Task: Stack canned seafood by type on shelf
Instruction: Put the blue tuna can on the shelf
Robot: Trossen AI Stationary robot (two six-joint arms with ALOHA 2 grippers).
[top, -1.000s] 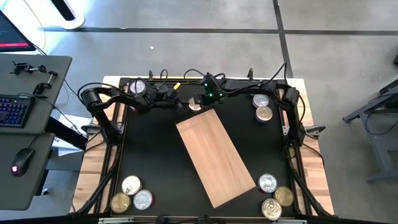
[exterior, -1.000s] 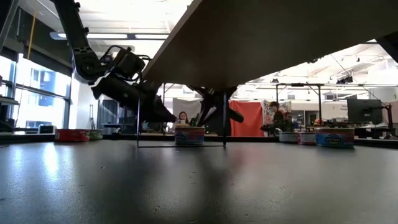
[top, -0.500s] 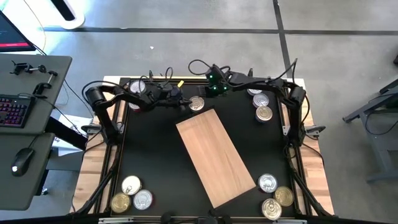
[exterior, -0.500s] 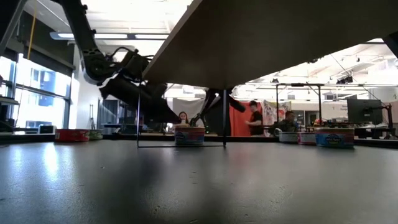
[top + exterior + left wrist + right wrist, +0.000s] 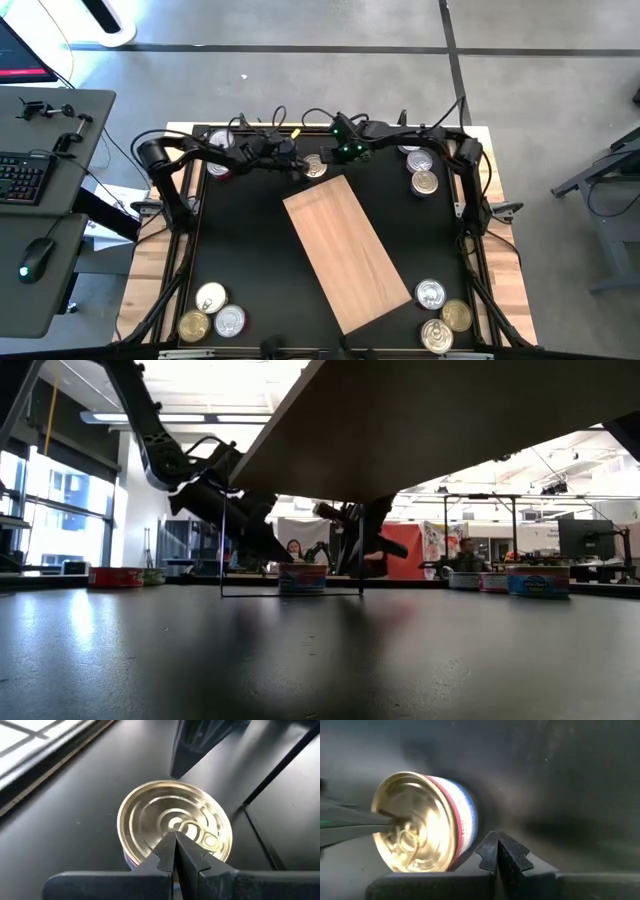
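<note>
From above we see a black table (image 5: pixel 250 260) with a light-brown wooden shelf (image 5: pixel 346 250) standing raised on thin legs and slanted across its middle. Just beyond the shelf's far corner sits one tin with a gold lid (image 5: pixel 315 167), and both arms reach in toward it from the far side. Our left gripper (image 5: pixel 296 168) comes from the left, its fingers pressed together with the tips right over the tin; in the left wrist view the closed tips (image 5: pixel 175 845) overlap the gold lid (image 5: pixel 175 827), though we cannot tell if they touch it. Our right gripper (image 5: pixel 332 160) comes from the right, also pressed together and holding nothing; in the right wrist view its tips (image 5: pixel 496 845) sit just beside the tin's red, white and blue side band (image 5: pixel 462 820). More tins stand in groups: three at the near left corner (image 5: pixel 212 312), three at the near right corner (image 5: pixel 440 315), a few at the far right (image 5: pixel 420 170), and one at the far left (image 5: pixel 220 155).
</note>
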